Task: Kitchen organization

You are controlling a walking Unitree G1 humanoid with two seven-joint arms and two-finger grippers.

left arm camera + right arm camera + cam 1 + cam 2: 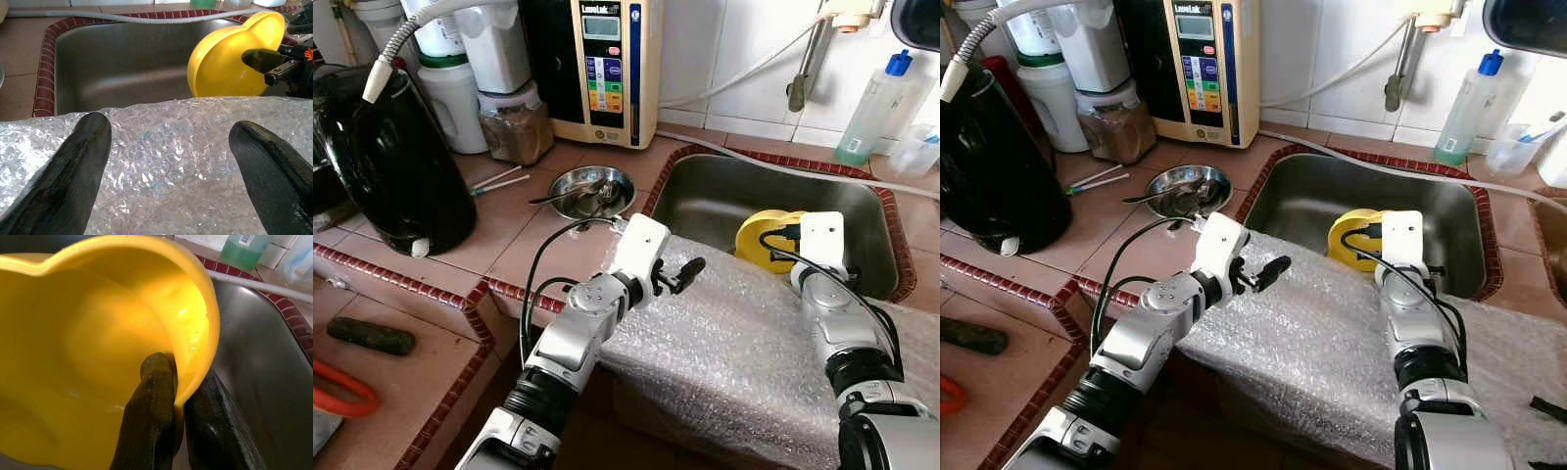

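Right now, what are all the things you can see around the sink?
Yellow bowl: one, yellow, held tilted over the sink.
Sink: one, steel, set in the tiled counter.
Bubble wrap: one sheet, clear, draped over the sink's front edge.
Small steel bowl: one, silver, counter left of the sink.
Kettle: one, black, far left.
Water machine: one, cream, against the wall.
Soap bottle: one, green liquid, blue cap, behind the sink.
Left end effector: black fingers open above the bubble wrap.
Right end effector: black fingers pinching the yellow bowl's rim.

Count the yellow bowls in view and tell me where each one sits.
1. The yellow bowl is in the steel sink, its rim pinched by the right tool. Bubble wrap covers the sink's near edge, so others may be hidden.
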